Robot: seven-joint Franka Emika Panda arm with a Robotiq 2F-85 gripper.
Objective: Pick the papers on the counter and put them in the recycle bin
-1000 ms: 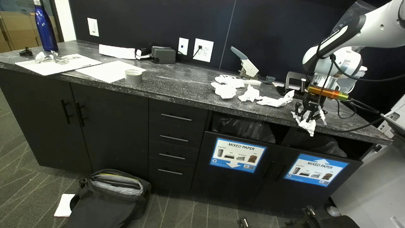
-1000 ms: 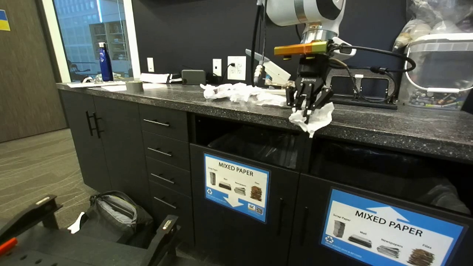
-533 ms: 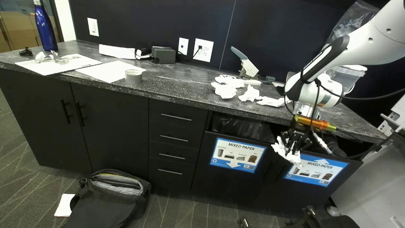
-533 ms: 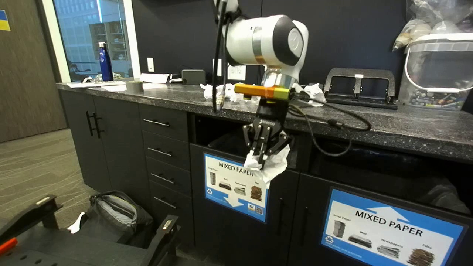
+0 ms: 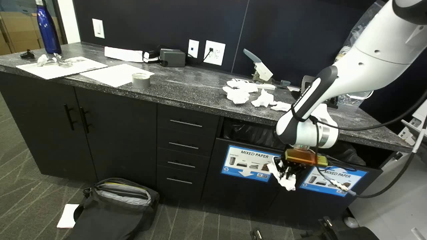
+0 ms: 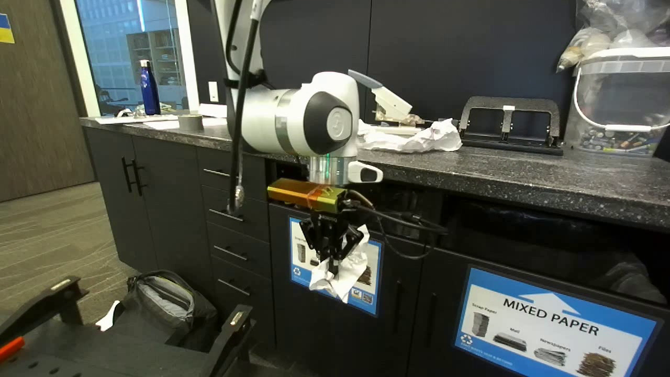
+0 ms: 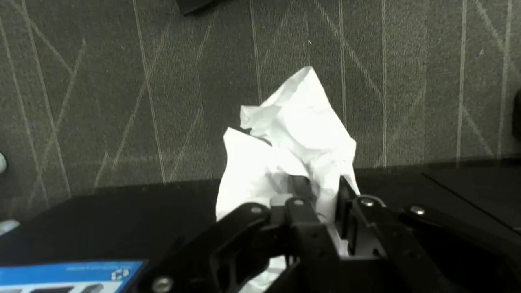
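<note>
The speckled surface (image 5: 193, 90) is backed by dark panelling (image 5: 217, 20); lower right, crumpled white paper (image 5: 287, 183) is clamped by the tool (image 5: 285, 173).

In exterior view, looks down on counter (image 5: 188, 83) from in front, catching floor (image 5: 186, 223); faces drawers (image 5: 185, 155) and wall (image 5: 156, 30), far enough off for nearly full run. In exterior view, looks from little above counter level, slantwise across cabinets (image 6: 162, 214), with window (image 6: 115, 57) past far end; nearest to sign (image 6: 555, 322) at lower right. In both exterior views, share counter, drawers, bottle (image 6: 150, 91), arm (image 6: 267, 118). In wrist view, looks steeply down from close above gripper (image 7: 322, 189) and paper (image 7: 311, 128), toward floor; shares both with exterior views.
</note>
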